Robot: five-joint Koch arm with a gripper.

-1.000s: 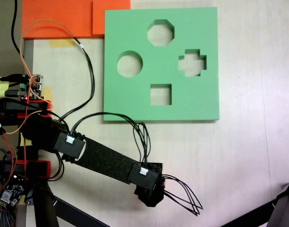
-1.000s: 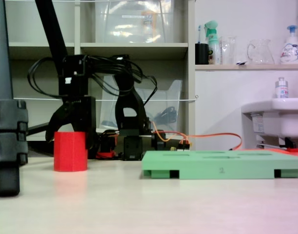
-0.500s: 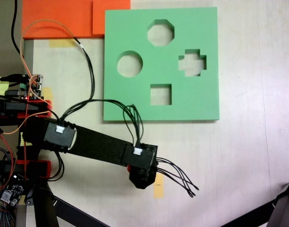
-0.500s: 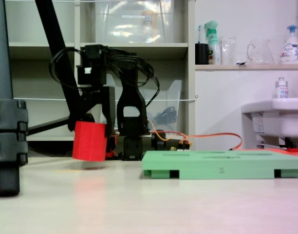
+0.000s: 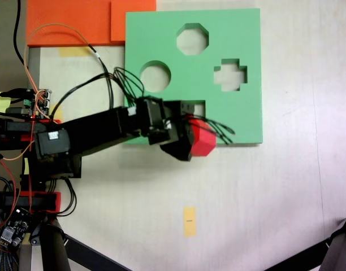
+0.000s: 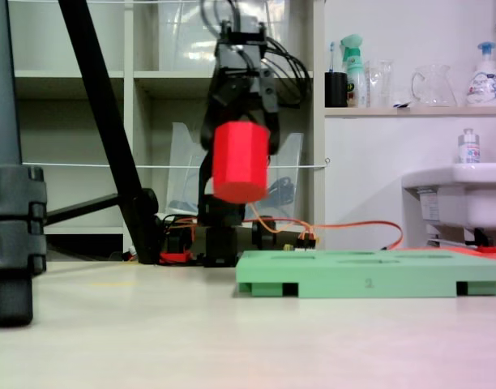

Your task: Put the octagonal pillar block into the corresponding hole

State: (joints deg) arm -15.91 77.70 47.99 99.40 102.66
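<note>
My gripper (image 5: 191,138) (image 6: 240,138) is shut on the red octagonal pillar block (image 5: 202,141) (image 6: 240,162) and holds it high in the air, tilted. In a fixed view from above, the block hangs over the near edge of the light-green foam board (image 5: 246,113), just below its square cutout (image 5: 197,107). The corresponding hole (image 5: 193,39), eight-sided, lies at the board's far edge, well beyond the block. In a fixed view from the side, the block floats well above the board (image 6: 369,275), over its left end.
The board also has a round cutout (image 5: 155,76) and a cross-shaped cutout (image 5: 230,75). Orange foam pieces (image 5: 77,22) lie at the top left. A yellow tape mark (image 5: 189,221) is on the table. Tripod legs (image 5: 337,248) (image 6: 13,186) stand nearby.
The gripper has lifted the red block off the table and swung it up toward the board's near edge, uncovering the yellow tape mark.
</note>
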